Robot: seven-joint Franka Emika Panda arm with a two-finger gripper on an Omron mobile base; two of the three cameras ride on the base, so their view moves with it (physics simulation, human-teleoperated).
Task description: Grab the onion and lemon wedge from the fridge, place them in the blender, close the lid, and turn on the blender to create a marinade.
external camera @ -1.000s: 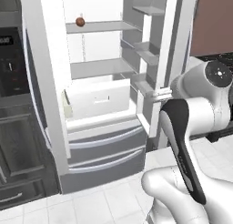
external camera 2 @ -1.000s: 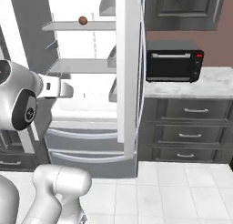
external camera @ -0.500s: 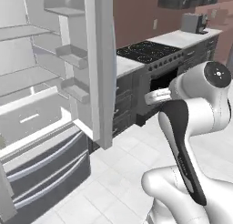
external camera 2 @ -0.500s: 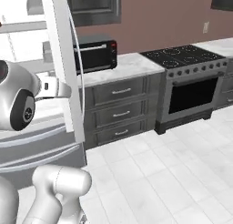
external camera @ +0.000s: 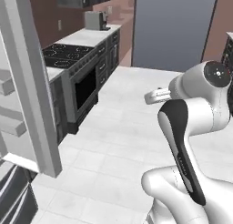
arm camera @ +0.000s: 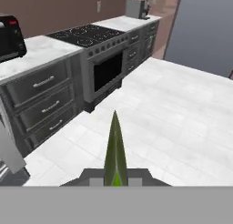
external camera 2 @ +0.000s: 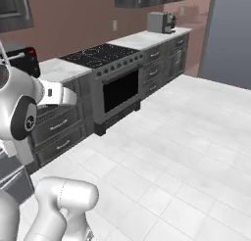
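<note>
Presently on record, listed by item.

Item one: lemon wedge (arm camera: 114, 151), yellow-green, seen in the hand view as a narrow sliver clamped between the two dark finger tips of the gripper (arm camera: 114, 175). Its long axis runs straight out along the line of the fingers, thin pointed end leading away from the hand, broad end seated low in the grip. The jaws are drawn in close, clenched on the wedge.

Item two: fridge (external camera: 27, 82), tall and white, at the left edge of the left base view; a thick white door edge stands upright there, with pale shelf ends just beside it (interior largely out of frame).

Item three: range (external camera 2: 115, 85), dark, with a black cooktop and a dark oven window, set into a run of grey drawer cabinets (arm camera: 43, 104) under a pale marbled counter (external camera 2: 142, 38).

Item four: toaster oven (arm camera: 10, 36), black, on the counter at the left of the hand view, with a small red display whose characters are too blurred to read.

Item five: a grey appliance (external camera 2: 161, 22) at the far end of the counter; no legible label.

Item six: white tiled floor (external camera 2: 186, 152).
</note>
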